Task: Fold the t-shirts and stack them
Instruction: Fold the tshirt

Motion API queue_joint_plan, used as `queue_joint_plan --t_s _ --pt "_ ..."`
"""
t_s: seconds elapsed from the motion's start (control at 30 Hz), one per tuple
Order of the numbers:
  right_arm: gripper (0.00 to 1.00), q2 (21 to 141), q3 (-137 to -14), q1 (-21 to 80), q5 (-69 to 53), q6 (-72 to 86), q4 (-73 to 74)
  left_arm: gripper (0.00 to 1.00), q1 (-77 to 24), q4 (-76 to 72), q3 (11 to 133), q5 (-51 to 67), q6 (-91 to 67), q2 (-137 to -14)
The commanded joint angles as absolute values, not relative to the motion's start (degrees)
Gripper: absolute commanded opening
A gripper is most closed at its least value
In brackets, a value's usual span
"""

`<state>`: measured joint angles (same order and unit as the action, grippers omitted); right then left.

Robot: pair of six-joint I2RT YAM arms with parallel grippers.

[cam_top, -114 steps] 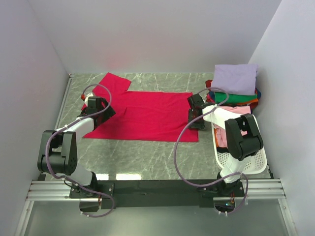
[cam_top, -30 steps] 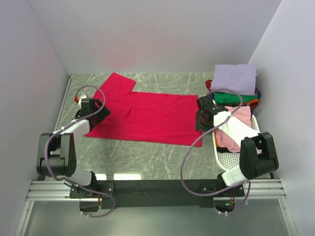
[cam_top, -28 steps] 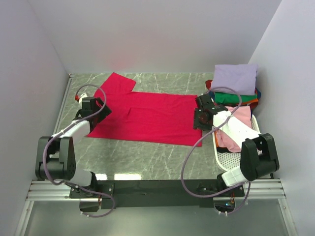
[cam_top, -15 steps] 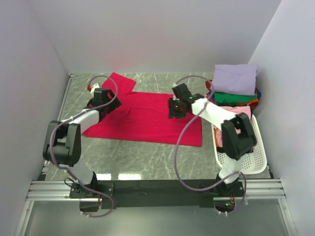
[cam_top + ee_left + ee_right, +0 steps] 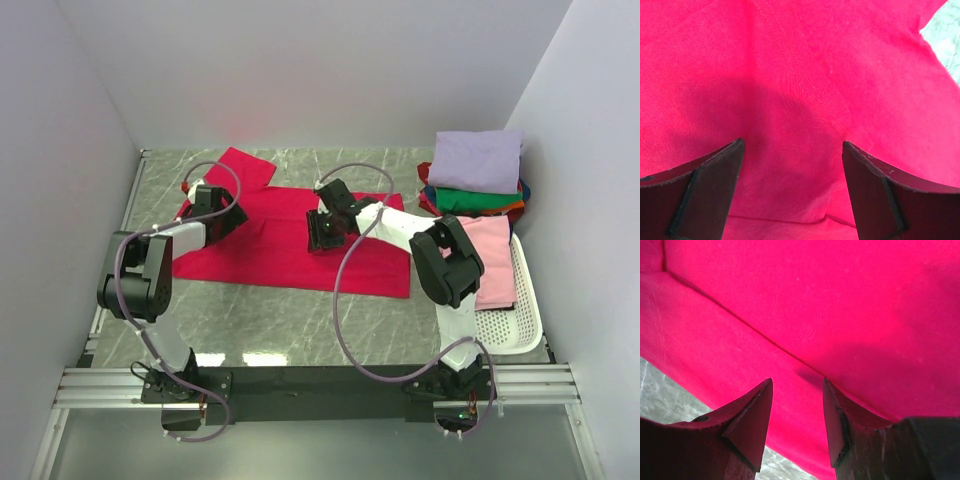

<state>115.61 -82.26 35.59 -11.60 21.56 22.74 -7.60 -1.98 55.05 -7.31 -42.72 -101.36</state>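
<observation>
Marble table (image 5: 300, 320), white walls (image 5: 300, 70); red t-shirt (image 5: 270, 245) spread; left gripper (image 5: 792, 150) wide open, right gripper (image 5: 797, 385) half-open, both empty.

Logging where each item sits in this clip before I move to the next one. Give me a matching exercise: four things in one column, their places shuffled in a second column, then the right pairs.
Things:
1. crimson t-shirt
2. lavender t-shirt
3. pink t-shirt
4. white basket

Places:
A. on top of the folded pile in the far right corner
B. near right, along the right wall
C. spread flat on the table
D. resting in the white basket

Pairs: 1-C, 2-A, 3-D, 4-B.
</observation>
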Motion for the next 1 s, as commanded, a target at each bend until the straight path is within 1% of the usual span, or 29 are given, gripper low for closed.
queue_joint_plan --t_s 0.0,0.37,0.57,0.73,0.97 --pt "0.52 115.7 -82.4 36.5 -12.8 22.3 19.3 0.86 -6.9 -1.5 51.6 -4.0 -45.6 -101.9" --pt "0.52 115.9 -77.3 37.5 -13.7 22.9 18.4 0.85 -7.5 -3.5 42.5 -3.6 -48.2 -96.6" --pt "0.52 115.3 -73.6 38.0 -14.1 23.3 17.2 0.84 -10.2 -2.7 38.3 -7.6 -49.4 -90.6" --pt "0.52 114.4 -70.5 38.8 -14.4 24.0 16.4 0.80 -11.1 -2.5 33.3 -9.4 -50.9 -86.3" --pt "0.52 112.1 -65.7 39.6 -13.0 24.5 16.6 0.77 -11.4 -1.5 30.2 -10.6 -52.8 -82.4"
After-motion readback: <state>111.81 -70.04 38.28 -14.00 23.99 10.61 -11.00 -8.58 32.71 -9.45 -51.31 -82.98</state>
